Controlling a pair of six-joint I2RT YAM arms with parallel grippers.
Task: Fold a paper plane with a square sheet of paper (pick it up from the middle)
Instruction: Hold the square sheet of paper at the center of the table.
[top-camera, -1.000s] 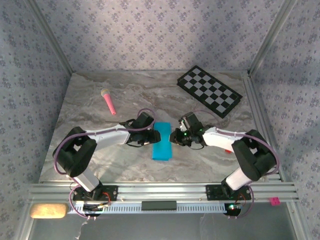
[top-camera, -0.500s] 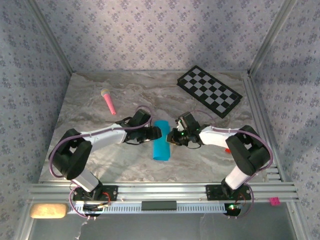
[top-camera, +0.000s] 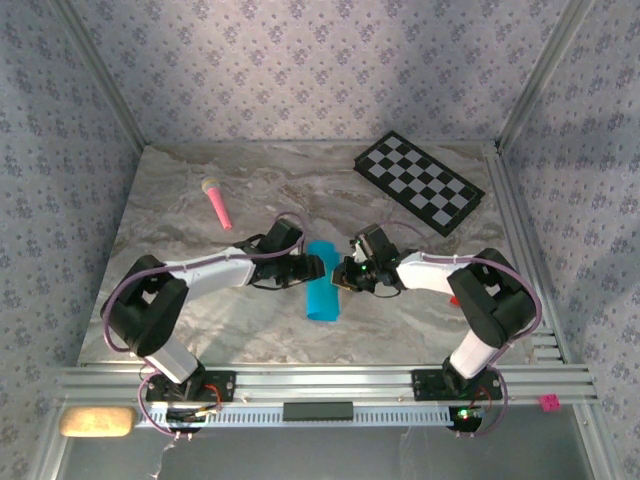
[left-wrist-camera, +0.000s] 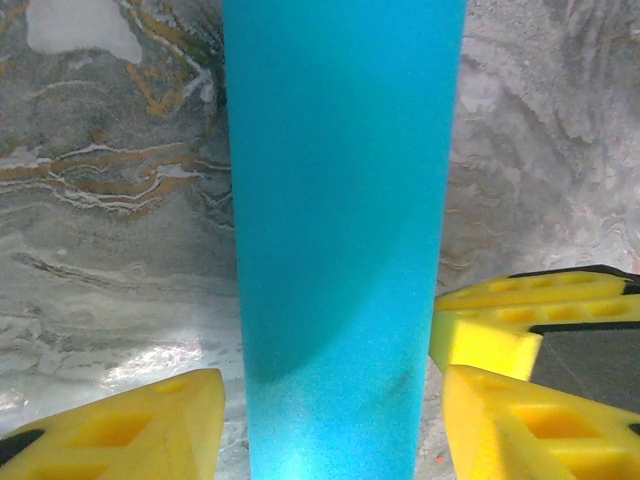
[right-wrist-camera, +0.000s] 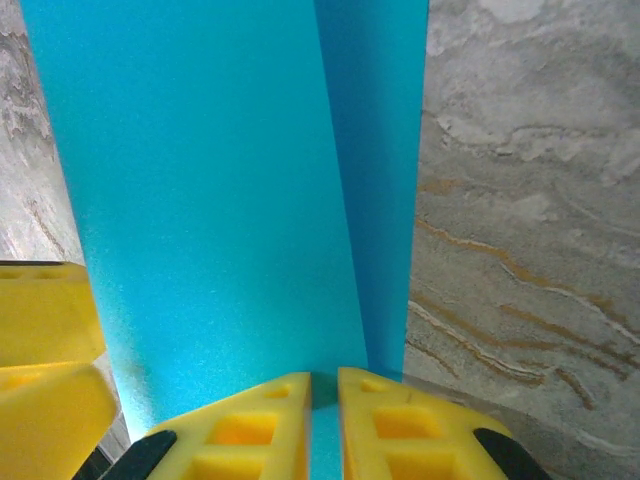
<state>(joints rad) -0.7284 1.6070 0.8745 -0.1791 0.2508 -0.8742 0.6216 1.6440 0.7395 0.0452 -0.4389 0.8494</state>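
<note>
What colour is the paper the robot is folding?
Bright cyan-blue. The paper shows best in the left wrist view.

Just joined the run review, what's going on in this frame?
Mid-fold. The cyan paper sits at the middle of the table, already doubled into a narrow strip. The right gripper is nearly shut over its layers. The left gripper is open, with one finger on either side of the strip and no grip on it. No plane shape yet.

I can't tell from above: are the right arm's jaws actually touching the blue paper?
Touching. The right wrist view shows the right jaws nearly closed over the blue paper.
</note>
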